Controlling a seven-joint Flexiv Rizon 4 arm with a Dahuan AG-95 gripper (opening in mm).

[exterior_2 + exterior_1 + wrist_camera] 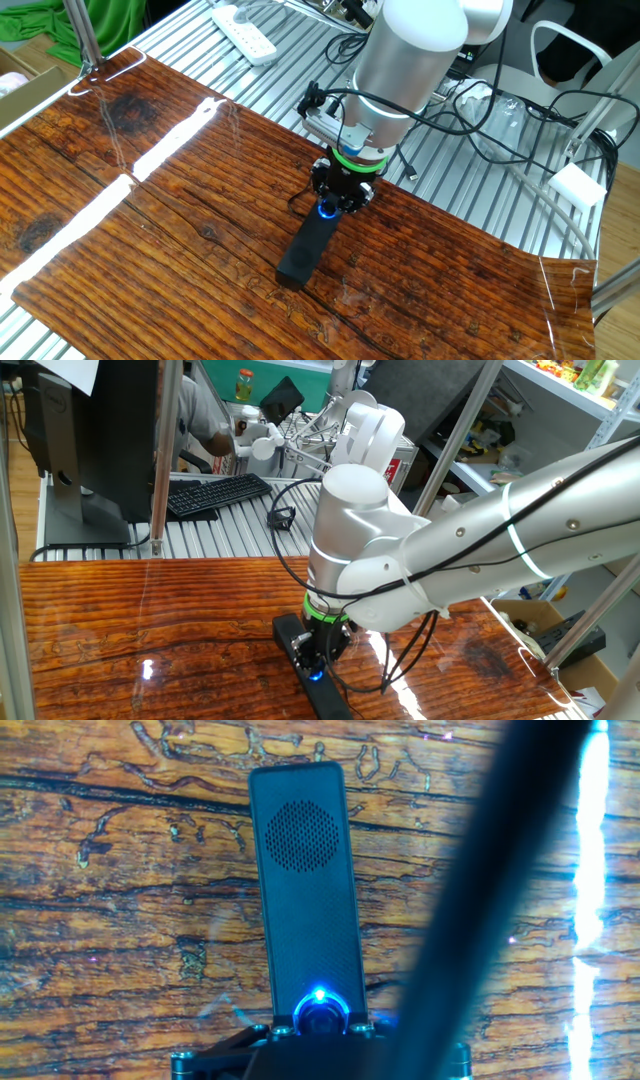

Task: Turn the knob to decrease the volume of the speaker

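Glossy wood-grain tabletop (pixel 150 250) carries the speaker (pixel 308 247), a black bar lying flat. Its knob (pixel 321 1009), ringed in blue light, sits in the middle directly beneath the end effector (pixel 340 200), which points straight down with fingers pinching the knob. Grip looks made; turning the volume down apparently remains.

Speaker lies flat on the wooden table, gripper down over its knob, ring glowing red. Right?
Not quite: the ring around the knob glows blue, not red, as the hand view shows. The speaker does lie flat on the wooden table, with the gripper down over the knob.
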